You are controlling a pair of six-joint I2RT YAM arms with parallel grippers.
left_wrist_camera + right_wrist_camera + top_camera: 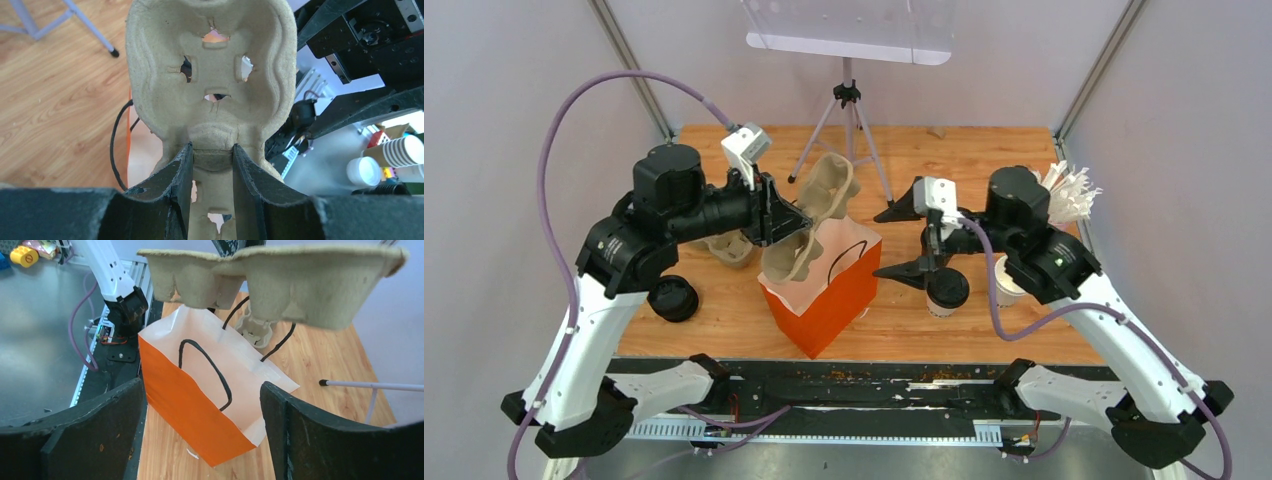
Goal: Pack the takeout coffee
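Observation:
My left gripper [784,215] [212,147] is shut on the middle rib of a brown pulp cup tray [809,215] [210,75]. It holds the tray tilted above the open orange paper bag [824,300] [190,405]. One takeout coffee cup with a black lid [946,290] stands just right of the bag. A stack of black lids sits at the front left. My right gripper [896,243] [200,385] is open and empty, hovering over the cup by the bag and facing the bag. In the right wrist view the tray [280,280] hangs above the bag's mouth.
A second pulp tray [729,248] lies on the table behind my left arm. A white cup [1007,283] stands partly hidden under my right arm. A pink cup of white straws [1069,190] is at the back right. A tripod [849,120] stands at the back centre.

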